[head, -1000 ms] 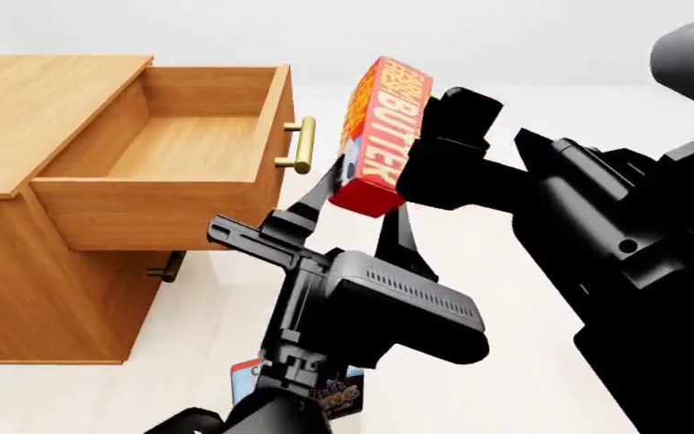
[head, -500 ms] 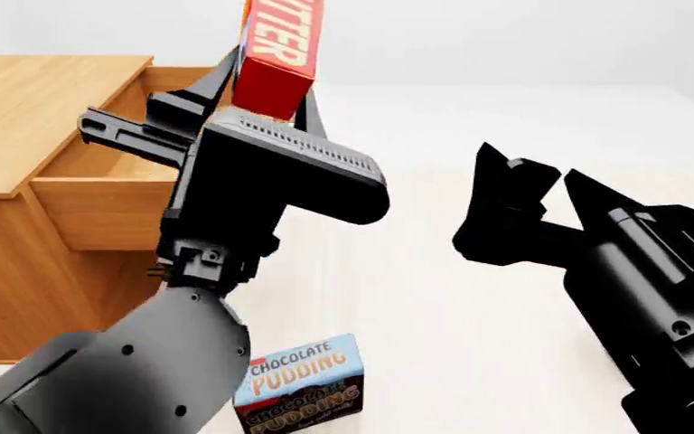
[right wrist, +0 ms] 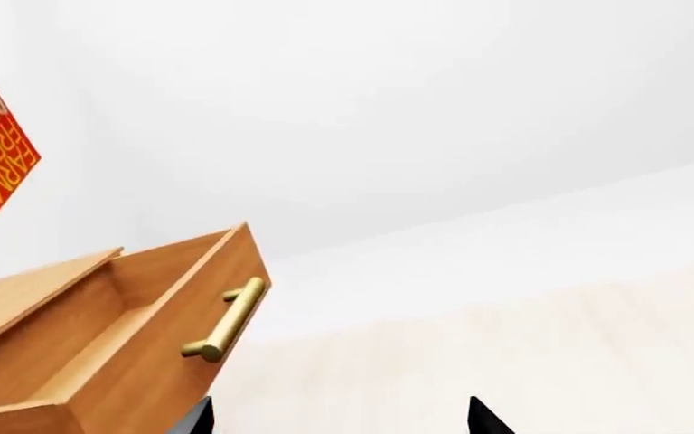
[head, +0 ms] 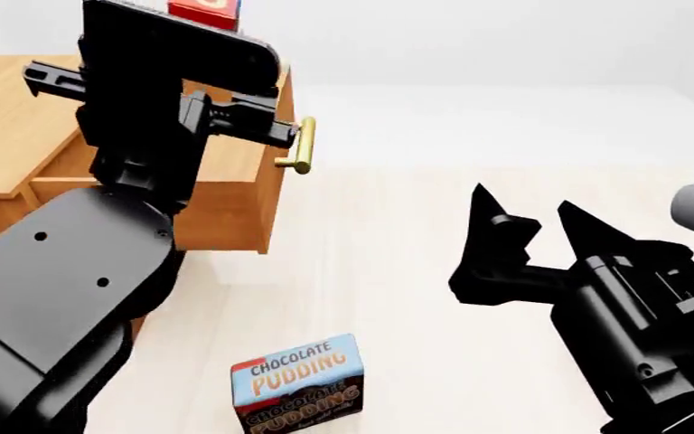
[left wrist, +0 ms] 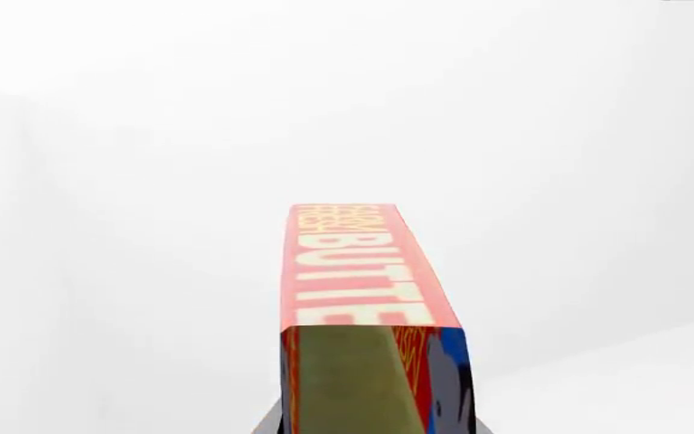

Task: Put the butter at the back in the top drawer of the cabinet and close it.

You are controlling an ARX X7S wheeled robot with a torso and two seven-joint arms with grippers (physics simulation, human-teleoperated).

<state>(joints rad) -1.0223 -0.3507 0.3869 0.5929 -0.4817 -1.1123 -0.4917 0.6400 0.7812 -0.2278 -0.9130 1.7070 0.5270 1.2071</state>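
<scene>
Your left hand [head: 202, 23] grips the butter [left wrist: 360, 298] high above the open top drawer [right wrist: 142, 344], long axis running straight away from the wrist. Your right hand [head: 528, 221] hangs open.

The left arm rose steeply through the near left of the head view, its broad black forearm leading up to a wrist block with a ribbed housing and a crossbar, and the left gripper [head: 202, 9] sat at the very top edge, mostly cut off. Its jaws were clamped on the butter [left wrist: 365, 298], which stood out ahead of them in the left wrist view. The right arm entered low on the other side, forearm angled inward. The right gripper [head: 534, 221] pointed up and away, its two fingers [head: 490, 215] spread apart with nothing between them.
</scene>
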